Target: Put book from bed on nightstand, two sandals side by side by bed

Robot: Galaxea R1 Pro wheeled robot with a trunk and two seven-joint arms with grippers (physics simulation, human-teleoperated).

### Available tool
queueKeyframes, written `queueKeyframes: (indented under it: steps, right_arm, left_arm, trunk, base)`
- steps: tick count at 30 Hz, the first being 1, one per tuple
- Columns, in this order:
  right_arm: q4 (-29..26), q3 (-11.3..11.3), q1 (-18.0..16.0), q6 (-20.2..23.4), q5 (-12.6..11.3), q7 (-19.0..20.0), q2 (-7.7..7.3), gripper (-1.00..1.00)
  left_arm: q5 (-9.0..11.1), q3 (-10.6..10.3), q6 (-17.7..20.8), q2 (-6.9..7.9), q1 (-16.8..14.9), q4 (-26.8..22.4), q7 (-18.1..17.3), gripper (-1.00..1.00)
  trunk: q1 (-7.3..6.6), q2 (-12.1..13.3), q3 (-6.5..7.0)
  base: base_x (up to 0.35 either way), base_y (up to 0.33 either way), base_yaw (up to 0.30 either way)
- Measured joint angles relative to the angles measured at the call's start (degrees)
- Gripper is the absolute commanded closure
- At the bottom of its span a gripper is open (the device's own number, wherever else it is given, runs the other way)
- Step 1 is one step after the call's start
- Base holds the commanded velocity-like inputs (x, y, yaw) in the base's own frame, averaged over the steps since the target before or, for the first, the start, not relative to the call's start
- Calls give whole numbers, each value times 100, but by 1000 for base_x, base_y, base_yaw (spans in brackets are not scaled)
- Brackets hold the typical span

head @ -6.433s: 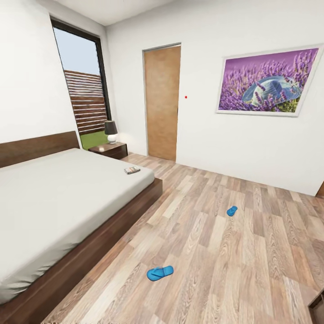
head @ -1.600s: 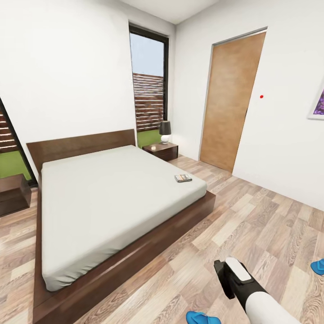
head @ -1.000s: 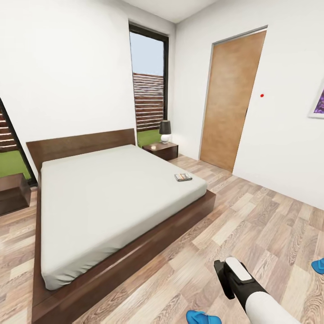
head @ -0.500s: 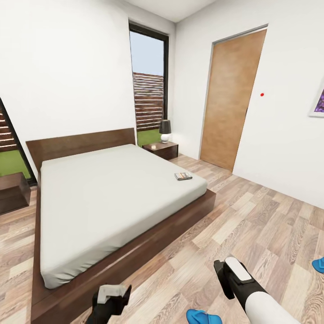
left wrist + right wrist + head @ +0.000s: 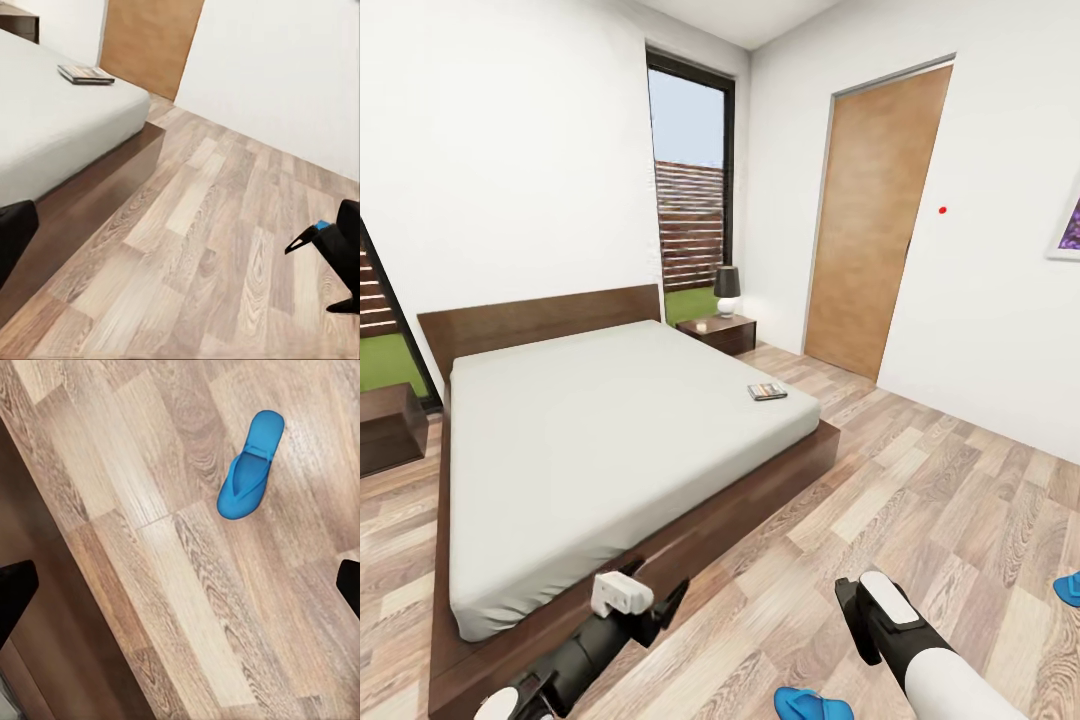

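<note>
Standing near the foot corner of the bed (image 5: 560, 440), the robot has both arms raised over the floor. The book (image 5: 767, 392) lies at the mattress corner, about 1 o'clock from the left claw (image 5: 635, 600), whose fingers are spread and empty. The right claw (image 5: 870, 615), also released and empty, hangs above one sandal (image 5: 250, 465); the other sandal (image 5: 1068, 589) lies well apart at 3 o'clock. A flat sandal may slip from the fingertips, and the bed frame stands close enough for a collision.

Head view overlooks the bed (image 5: 610, 440); left wrist shares its corner, right wrist faces floor (image 5: 150, 547) closely.
</note>
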Motion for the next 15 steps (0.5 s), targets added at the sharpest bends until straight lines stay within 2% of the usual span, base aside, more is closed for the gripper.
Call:
queueKeyframes:
  steps: [3,5,6,7,8,10,15]
  right_arm:
    - [0,0,0,0,2,3,0,-100]
    - [-1,2,0,0,3,5,0,-100]
    - [-1,3,0,0,3,4,0,-100]
    - [0,6,0,0,1,4,0,-100]
    - [2,7,0,0,4,5,0,-100]
    - [2,8,0,0,4,3,0,-100]
    - [-1,8,0,0,2,5,0,-100]
  left_arm:
    - [22,73,-10,249,0,113,-275,-100]
    - [28,186,-14,660,0,161,-620,-100]
    - [35,216,-13,759,0,165,-713,-100]
    - [51,324,-11,999,-1,172,-984,-100]
    - [59,429,-7,1124,-1,171,-1164,-100]
    - [63,662,2,1250,0,164,-1464,-100]
    - [64,920,11,1306,0,129,-1720,-100]
  trunk:
    - [0,0,0]
    - [0,0,0]
    - [0,0,0]
    - [0,0,0]
    - [0,0,0]
    - [0,0,0]
    - [0,0,0]
  base:
    - [0,0,0]
    - [0,0,0]
    - [0,0,0]
    - [0,0,0]
    - [0,0,0]
    - [0,0,0]
    - [0,0,0]
